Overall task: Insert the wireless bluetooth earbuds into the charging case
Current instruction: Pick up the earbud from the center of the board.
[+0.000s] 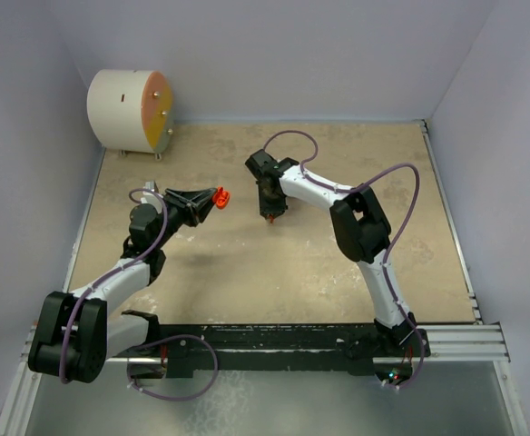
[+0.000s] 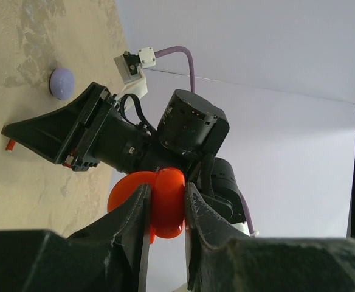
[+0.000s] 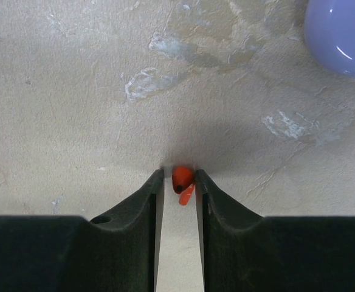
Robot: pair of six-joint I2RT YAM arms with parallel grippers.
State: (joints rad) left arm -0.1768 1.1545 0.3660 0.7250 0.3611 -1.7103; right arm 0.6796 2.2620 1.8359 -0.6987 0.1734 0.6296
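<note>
The glossy red charging case (image 2: 165,210), a rounded clamshell standing open, is clamped in the left gripper (image 2: 166,191). On the mottled beige table (image 3: 74,91), the right gripper (image 3: 178,174) has its fingers narrowly apart, flanking a tiny red earbud (image 3: 181,179). The earbud lies at seven o'clock from a smooth lavender case (image 3: 341,33). Whether the fingers pinch it, I cannot tell.

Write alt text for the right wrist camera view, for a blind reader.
A tiny red earbud sits on the beige table between the tips of two black fingers. A lavender round case peeks in at top right.
</note>
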